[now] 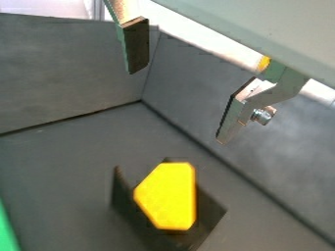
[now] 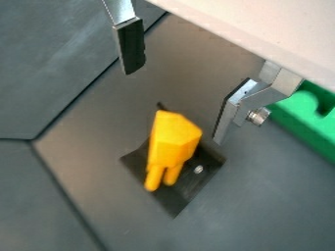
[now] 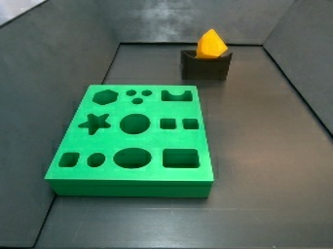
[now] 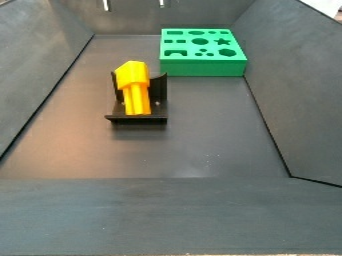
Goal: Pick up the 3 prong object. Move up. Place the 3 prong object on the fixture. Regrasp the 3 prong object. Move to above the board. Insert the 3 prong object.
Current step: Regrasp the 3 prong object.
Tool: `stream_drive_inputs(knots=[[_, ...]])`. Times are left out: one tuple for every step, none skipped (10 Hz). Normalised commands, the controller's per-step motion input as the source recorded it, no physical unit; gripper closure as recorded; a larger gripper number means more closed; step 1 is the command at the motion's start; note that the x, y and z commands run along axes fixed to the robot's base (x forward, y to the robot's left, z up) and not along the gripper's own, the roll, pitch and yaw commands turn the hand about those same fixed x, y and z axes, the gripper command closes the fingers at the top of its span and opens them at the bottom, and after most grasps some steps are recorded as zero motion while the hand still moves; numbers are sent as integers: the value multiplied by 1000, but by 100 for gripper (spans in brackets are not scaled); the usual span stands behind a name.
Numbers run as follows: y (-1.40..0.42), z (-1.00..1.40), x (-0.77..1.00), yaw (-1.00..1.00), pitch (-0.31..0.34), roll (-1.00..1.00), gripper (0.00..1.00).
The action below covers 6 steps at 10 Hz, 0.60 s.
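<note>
**A:** We open on a wrist view, and the gripper (image 1: 197, 83) hangs above the floor with its two silver fingers (image 1: 135, 44) spread wide, nothing between them. Below them, the 3 prong object (image 1: 167, 196) sits propped in the fixture (image 1: 203, 224).

**B:** And that's the point of the dark block, we'd say: it parks the yellow piece so the fingers can let go and come back at a better angle.

**A:** Over to another wrist view. Same wide-open gripper (image 2: 183, 83), dark pads (image 2: 131, 49) clear of everything. Here we see the 3 prong object (image 2: 170, 145) leaning on the fixture (image 2: 177, 181), its stubby prongs pointing down and outward. A corner of the board (image 2: 311, 118) peeks in, green, apart from the fixture.

**B:** Prongs free and exposed, so we judge a regrasp on the body is what's wanted before any insertion.

**A:** Side view now. The board (image 3: 132, 139) lies flat in the foreground, holes all empty. Behind it, well apart, the fixture (image 3: 205, 64) carries the 3 prong object (image 3: 211, 42). We can't see the gripper here.

**B:** So placing looks done, regrasp not yet.

**A:** Last side view: the fixture (image 4: 136, 110) stands mid-floor with the 3 prong object (image 4: 132, 83) tilted across it, the board (image 4: 203, 50) farther back. Only the fingertips (image 4: 107, 5) show at the top edge.

**B:** Our worry: a tilted piece could shift if the fingers close off-centre.
</note>
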Motion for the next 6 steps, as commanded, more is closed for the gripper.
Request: stream_drive_inputs(knots=[[-27, -14, 50, 42, 30, 1000, 0], [-31, -12, 62, 47, 45, 1000, 0], [-32, -15, 74, 54, 64, 1000, 0], [-35, -20, 89, 68, 97, 1000, 0], [-37, -22, 97, 88, 127, 1000, 0], [-42, -18, 99, 107, 148, 1000, 0]])
